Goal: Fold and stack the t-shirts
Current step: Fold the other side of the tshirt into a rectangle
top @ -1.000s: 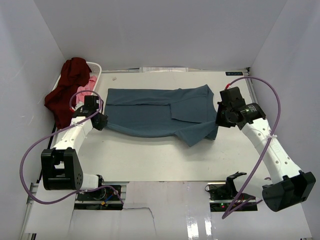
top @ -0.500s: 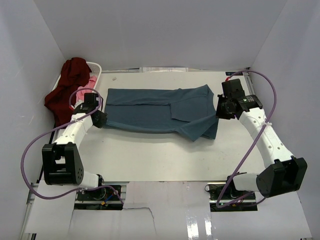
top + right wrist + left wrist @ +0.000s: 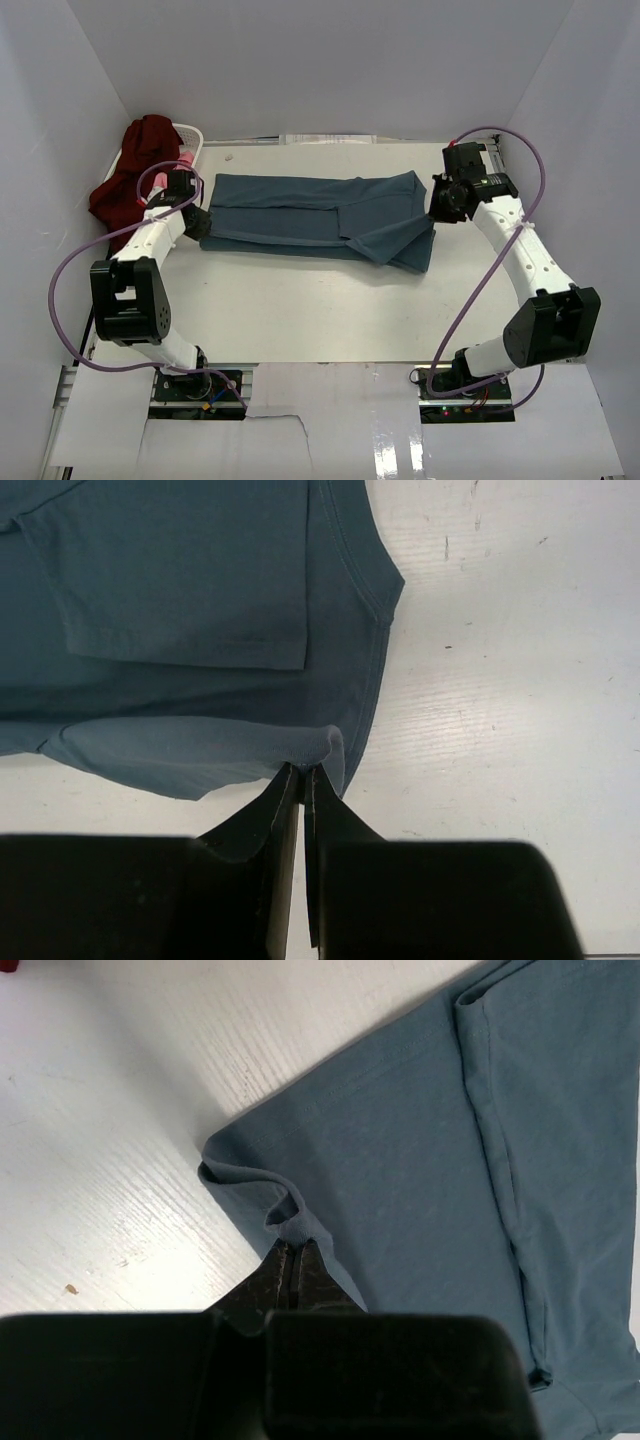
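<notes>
From the top view, the teal t-shirt [image 3: 300, 215] lies stretched across the middle of the table [image 3: 300, 310]. My left gripper [image 3: 197, 224] is at its left end and my right gripper [image 3: 436, 212] at its right end. The maroon t-shirt [image 3: 140, 165] hangs over the basket [image 3: 192, 135] in the upper left. If the two arms travel unevenly, I expect the fold to land skewed.

In the left wrist view, the left gripper [image 3: 293, 1252] is pinched tight on only a small pucker of the teal t-shirt [image 3: 420, 1160] near its lower-left corner. That shallow bite could slip free under tension.

In the right wrist view, the right gripper [image 3: 301, 773] is clamped on a curled edge of the teal t-shirt [image 3: 180, 580] at frame centre. I can't tell whether it holds one layer or two. If it holds one, the lower layer may drag behind.
</notes>
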`<state>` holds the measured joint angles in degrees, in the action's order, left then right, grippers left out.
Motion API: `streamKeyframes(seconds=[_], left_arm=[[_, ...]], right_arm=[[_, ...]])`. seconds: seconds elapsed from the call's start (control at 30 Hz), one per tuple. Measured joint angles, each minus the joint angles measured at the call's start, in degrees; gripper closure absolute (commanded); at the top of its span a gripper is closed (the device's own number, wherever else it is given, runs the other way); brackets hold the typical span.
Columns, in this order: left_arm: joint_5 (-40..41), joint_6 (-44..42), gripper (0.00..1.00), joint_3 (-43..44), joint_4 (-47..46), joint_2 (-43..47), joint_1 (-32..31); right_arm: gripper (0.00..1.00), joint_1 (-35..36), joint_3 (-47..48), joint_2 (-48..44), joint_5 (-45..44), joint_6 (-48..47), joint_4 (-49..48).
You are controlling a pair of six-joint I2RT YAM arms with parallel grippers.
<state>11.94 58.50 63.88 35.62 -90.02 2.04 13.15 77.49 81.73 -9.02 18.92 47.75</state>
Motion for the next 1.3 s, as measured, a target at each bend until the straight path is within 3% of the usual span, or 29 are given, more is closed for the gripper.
streamKeyframes(seconds=[0.57,1.0,1.3], left_arm=[[-0.2,0.0,1.00,11.7,1.7,-7.3,0.0],[0.1,-0.2,1.00,18.0,2.8,-13.8,0.0],[0.7,0.0,1.00,20.9,3.0,-17.6,0.0]], right_arm=[[0.92,-0.8,7.5,8.4,0.2,-0.3,-0.3],[0.92,-1.1,18.6,17.2,0.2,0.2,-0.2],[0.92,-1.1,19.8,21.7,0.2,0.3,-0.3]])
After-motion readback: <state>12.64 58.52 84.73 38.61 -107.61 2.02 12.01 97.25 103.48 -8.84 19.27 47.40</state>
